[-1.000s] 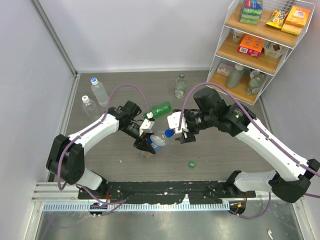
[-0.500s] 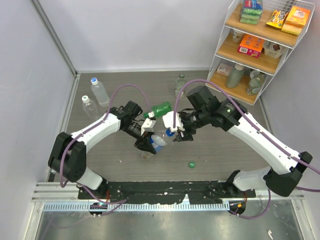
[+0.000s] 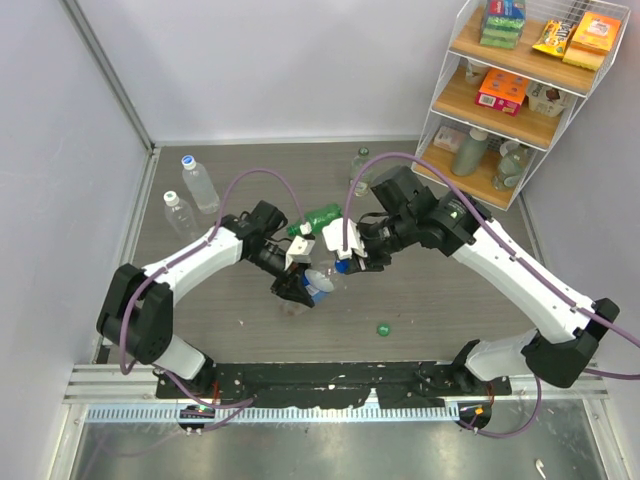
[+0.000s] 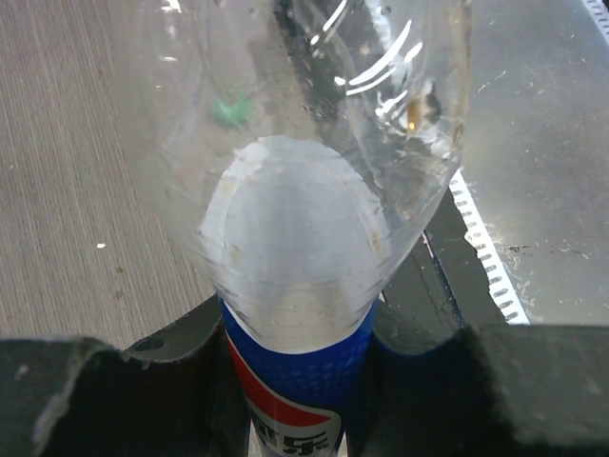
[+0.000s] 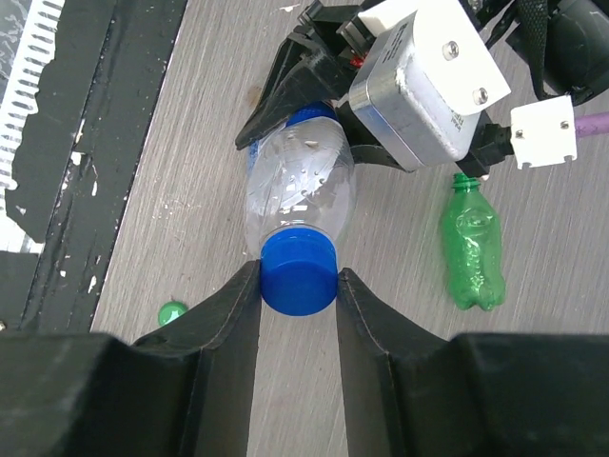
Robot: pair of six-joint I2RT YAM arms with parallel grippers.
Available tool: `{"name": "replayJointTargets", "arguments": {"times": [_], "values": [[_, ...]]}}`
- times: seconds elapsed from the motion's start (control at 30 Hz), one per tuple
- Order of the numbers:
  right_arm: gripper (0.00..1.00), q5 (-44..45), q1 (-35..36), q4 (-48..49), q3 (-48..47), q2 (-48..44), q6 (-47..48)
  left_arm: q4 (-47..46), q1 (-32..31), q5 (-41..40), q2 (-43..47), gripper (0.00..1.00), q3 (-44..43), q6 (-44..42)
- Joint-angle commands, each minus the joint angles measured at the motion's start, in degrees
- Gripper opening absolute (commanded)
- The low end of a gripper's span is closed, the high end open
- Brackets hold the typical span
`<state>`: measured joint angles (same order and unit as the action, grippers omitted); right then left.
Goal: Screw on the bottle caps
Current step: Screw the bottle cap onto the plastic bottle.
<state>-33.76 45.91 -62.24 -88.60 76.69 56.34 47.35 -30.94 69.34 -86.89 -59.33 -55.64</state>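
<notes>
My left gripper (image 4: 297,373) is shut on the blue label of the clear cola bottle (image 4: 295,238), which it holds tilted just above the table (image 3: 318,283). A blue cap (image 5: 299,273) sits on that bottle's neck, and my right gripper (image 5: 299,282) is shut on it, both fingers pressed to its sides. In the top view the right gripper (image 3: 345,263) meets the bottle from the right. The green bottle (image 3: 320,218) lies uncapped on its side behind them. A loose green cap (image 3: 383,328) lies nearer the front edge.
Two clear capped bottles (image 3: 198,182) (image 3: 180,213) stand at the far left. Another clear bottle (image 3: 361,172) stands at the back centre. A wire shelf (image 3: 510,90) with snacks and bottles fills the back right corner. A black rail runs along the near edge.
My right gripper stayed at the bottle's neck and closed on the blue cap. The left gripper kept the bottle nearly still.
</notes>
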Motion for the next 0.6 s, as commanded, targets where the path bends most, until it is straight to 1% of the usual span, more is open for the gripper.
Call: {"name": "replayJointTargets", "arguments": {"times": [0.0,0.03,0.07,0.1,0.17,0.2,0.27,0.3,0.4,0.43,0.47,0.53,0.57], "values": [[0.12,-0.43,0.23,-3.24,-2.37,1.19,-0.70,-2.61,0.09,1.67,1.99,0.01,-0.79,1.32],[0.07,-0.26,0.23,-3.24,-2.28,1.36,-0.96,-3.31,0.18,1.50,2.95,0.01,-0.79,1.76],[0.06,-0.17,0.15,-3.07,-2.02,1.27,-1.75,-6.10,0.09,0.89,4.00,0.00,-0.26,4.72],[0.01,-0.34,0.14,-2.89,-1.84,1.27,-2.54,-12.40,0.09,-0.42,5.23,0.00,1.05,11.27],[0.01,-0.78,0.06,-2.19,-0.36,0.75,-3.51,-23.30,-0.70,-7.08,8.65,0.00,3.94,21.74],[0.01,-1.39,0.14,-1.66,0.17,0.40,-3.86,-28.32,-1.66,-13.12,10.76,0.00,5.26,25.54],[0.01,-1.49,0.15,-0.09,1.93,-0.57,-5.79,-32.66,-4.90,-25.85,14.72,0.00,7.38,27.16],[0.01,-1.40,0.14,0.79,3.42,-0.83,-7.28,-33.63,-6.14,-28.62,17.00,0.00,8.00,27.07],[0.01,-0.26,0.06,4.48,6.32,-2.15,-12.29,-37.67,-6.85,-29.35,21.57,0.00,9.75,29.70],[0.01,0.18,0.06,7.54,7.72,-2.59,-15.52,-40.64,-7.20,-30.22,22.81,0.00,10.98,32.06],[0.01,0.97,0.06,8.96,8.78,-3.81,-16.77,-42.76,-7.73,-32.14,23.95,0.00,12.30,33.39],[0.01,3.43,0.06,15.98,12.03,-6.36,-24.22,-46.89,-10.09,-39.07,25.89,0.01,14.32,35.68],[0.01,4.31,0.06,19.57,14.13,-7.16,-26.34,-47.00,-11.06,-42.41,26.42,0.01,14.77,35.51]]}}
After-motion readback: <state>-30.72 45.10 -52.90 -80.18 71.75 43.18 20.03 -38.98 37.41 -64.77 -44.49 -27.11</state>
